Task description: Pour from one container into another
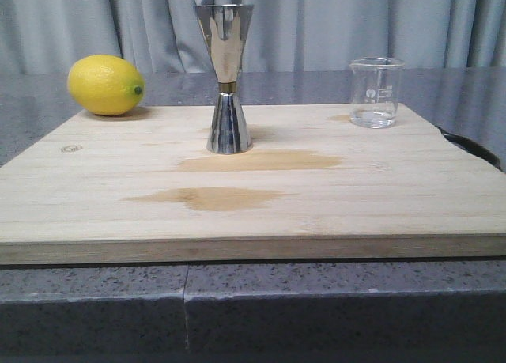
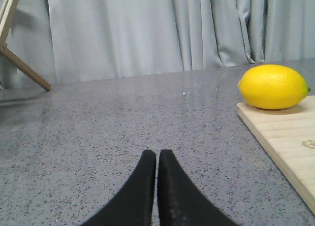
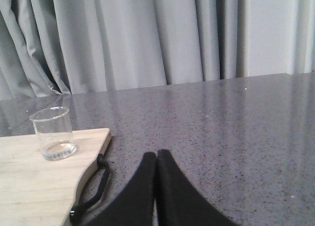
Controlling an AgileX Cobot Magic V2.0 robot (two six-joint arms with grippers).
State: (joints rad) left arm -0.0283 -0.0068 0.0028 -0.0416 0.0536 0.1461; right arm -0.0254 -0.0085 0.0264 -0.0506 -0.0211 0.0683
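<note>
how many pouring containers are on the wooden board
2: a steel jigger standing upright near the board's middle, and a small glass beaker at its back right corner. None looks hidden.

Faint unreadable markings on glass beaker (image 1: 375, 92)

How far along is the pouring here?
Hard to say. The jigger and glass beaker both stand upright on the wooden board, apart. Both grippers, left and right, rest shut and hold nothing. Darker patches mark the board. This fits either before pouring or after it.
</note>
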